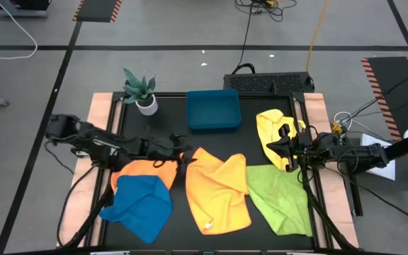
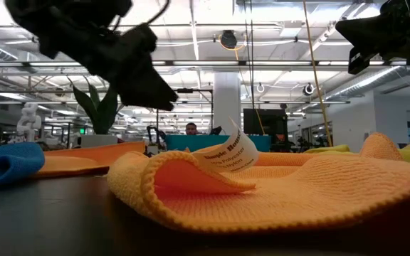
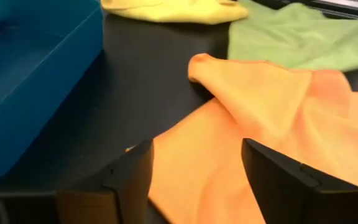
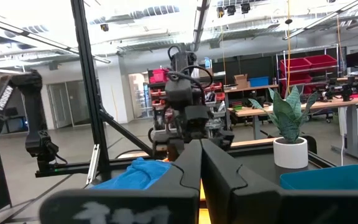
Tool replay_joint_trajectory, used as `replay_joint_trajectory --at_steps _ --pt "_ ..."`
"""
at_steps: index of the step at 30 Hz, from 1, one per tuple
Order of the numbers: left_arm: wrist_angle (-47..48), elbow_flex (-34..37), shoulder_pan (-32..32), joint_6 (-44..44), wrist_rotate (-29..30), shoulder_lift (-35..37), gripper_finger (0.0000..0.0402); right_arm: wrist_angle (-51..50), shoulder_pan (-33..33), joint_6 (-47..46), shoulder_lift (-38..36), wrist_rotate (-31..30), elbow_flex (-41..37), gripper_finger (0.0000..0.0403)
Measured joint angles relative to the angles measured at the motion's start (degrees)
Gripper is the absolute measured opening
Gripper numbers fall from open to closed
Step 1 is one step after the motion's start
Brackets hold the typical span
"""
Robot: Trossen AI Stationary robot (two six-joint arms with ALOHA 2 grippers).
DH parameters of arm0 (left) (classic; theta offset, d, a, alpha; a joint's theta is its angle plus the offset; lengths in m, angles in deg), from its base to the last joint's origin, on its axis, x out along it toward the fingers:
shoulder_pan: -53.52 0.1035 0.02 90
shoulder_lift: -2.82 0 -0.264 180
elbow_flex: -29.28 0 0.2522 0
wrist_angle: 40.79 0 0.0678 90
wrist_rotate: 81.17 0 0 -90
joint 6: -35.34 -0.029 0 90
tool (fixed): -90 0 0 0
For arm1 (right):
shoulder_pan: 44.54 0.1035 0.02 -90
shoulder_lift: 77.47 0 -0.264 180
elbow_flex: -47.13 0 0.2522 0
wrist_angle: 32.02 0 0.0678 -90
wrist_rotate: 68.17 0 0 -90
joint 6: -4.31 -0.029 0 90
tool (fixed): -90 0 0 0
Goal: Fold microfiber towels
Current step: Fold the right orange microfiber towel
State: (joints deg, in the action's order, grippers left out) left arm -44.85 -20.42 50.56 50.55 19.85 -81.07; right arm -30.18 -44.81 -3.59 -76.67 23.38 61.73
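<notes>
The large orange microfiber towel lies crumpled in the middle of the dark table, one corner humped up and a white care label standing on its near edge. A second orange towel lies to its left, partly under a rumpled blue microfiber towel at the table's front left. To the right of the middle towel and touching its edge spreads a lime green microfiber towel; behind that, a yellow microfiber towel sits bunched near the right edge.

At the back centre stands a rigid teal-blue rectangular tray, clear of the cloths, with a small potted plant in a white pot to its left.

The left gripper reaches in low from the left, stretched almost level, hovering just above the left corner of the middle orange towel; its fingers are spread apart with nothing between them, only orange cloth beneath.

The right gripper comes in from the right, held level above the yellow towel's front edge, its fingers pressed together and empty.
</notes>
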Motion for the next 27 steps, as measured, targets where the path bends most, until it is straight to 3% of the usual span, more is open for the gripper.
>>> replay_joint_trajectory --at_steps 11,23,27 --pt "0.67 -6.17 6.34 7.31 0.01 -14.34 0.0246 0.0 -0.01 0.0 0.0 0.0 0.0 0.0" --pt "4.21 -6.19 8.89 11.95 -0.19 -16.44 0.0244 0.0 0.0 0.0 0.0 0.01 0.0 0.0" --pt "4.15 -6.19 8.35 11.92 -0.52 -16.43 0.0223 -0.01 0.0 0.0 -0.01 0.01 -0.01 0.0"
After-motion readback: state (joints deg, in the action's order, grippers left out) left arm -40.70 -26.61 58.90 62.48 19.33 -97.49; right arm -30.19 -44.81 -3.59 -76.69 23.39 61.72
